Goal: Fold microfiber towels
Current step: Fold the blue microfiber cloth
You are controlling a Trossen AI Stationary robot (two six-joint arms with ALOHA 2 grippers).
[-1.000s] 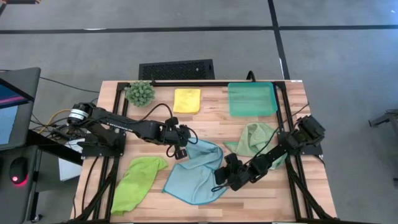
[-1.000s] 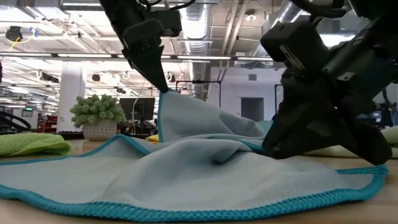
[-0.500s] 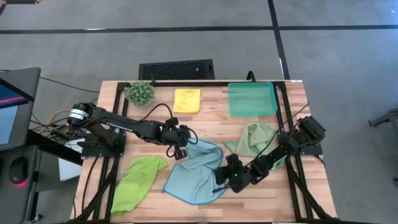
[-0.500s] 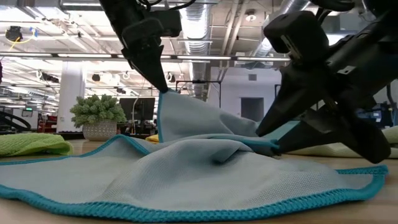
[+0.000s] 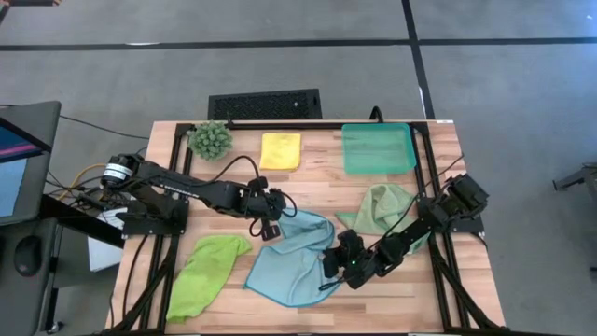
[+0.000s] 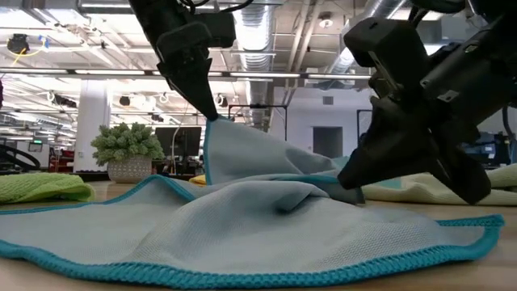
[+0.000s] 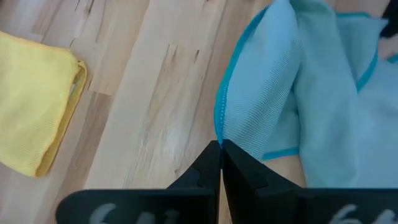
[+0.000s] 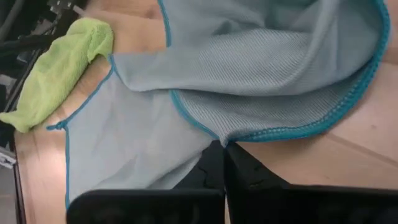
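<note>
The light blue towel (image 5: 294, 259) lies crumpled at the middle of the table's near half. My left gripper (image 5: 271, 224) is shut on its far left corner and holds that corner up off the wood. My right gripper (image 5: 328, 266) is shut on the towel's right edge, low at the table. The lime green towel (image 5: 209, 271) lies bunched at the near left. The pale sage towel (image 5: 381, 207) lies rumpled at the right. The yellow towel (image 5: 280, 150) lies folded at the far middle. My left gripper pinches the towel's teal-hemmed corner (image 7: 219, 133) between its two fingertips, slanting down from the table's left. The corner stands lifted (image 6: 212, 123), and the cloth falls from it in a slack tent down to the table. My right gripper pinches the teal hem of the towel's right edge (image 8: 227, 138), where the hem comes to a point, between its two fingers. The fingers slant down from the table's right. The pinched hem (image 6: 345, 184) sits just above the wood, and the cloth around it lies slack on the table.
A teal tray (image 5: 378, 149) stands at the far right and a small spiky plant (image 5: 211, 140) at the far left. Bare wood shows between the yellow towel and the blue one. A dark frame rail runs along the table's sides.
My right gripper has spread its fingers to either side of the blue towel's right hem, rolled a little, then shut on that hem. The left gripper has kept the lifted corner still.
</note>
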